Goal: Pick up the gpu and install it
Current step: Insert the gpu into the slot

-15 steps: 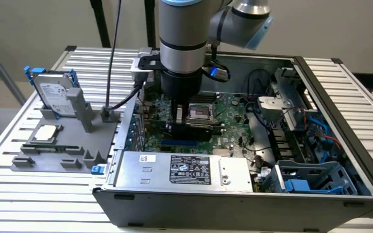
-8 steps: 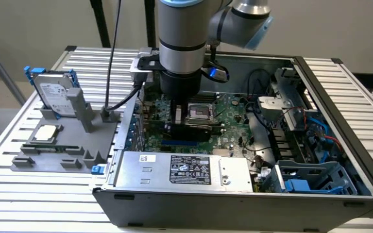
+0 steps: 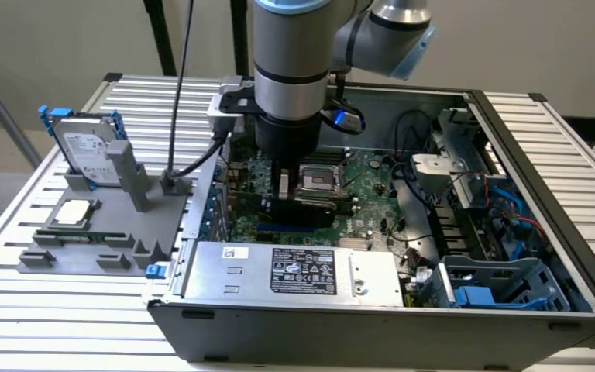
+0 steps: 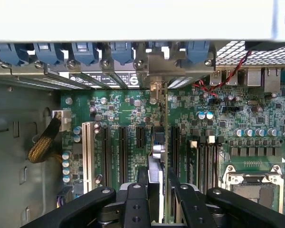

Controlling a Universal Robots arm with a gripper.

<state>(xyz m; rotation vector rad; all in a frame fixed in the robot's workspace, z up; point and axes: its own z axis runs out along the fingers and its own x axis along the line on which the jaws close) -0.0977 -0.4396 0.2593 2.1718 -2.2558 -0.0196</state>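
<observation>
Arm [image 3: 292, 46]: fat matte silver-grey tube with a black ring band low on it, then a black cylindrical wrist section [image 3: 287, 136]. Joint housing [image 3: 390, 27] is the same silver, rounded, with a pale blue end cap [image 3: 415, 56]. Black bracket [image 3: 238, 101] sits on the wrist's side against a silver plate. Short black cable with a blue-ringed plug [image 3: 345, 118] comes off the other side. Gripper [image 4: 157, 178]: all matte black, stacked linkage bars with rounded ends, silver pivot pins, and small round holes along each bar. Narrow inner fingers [image 4: 142, 180], wider outer links [image 4: 85, 204].
</observation>
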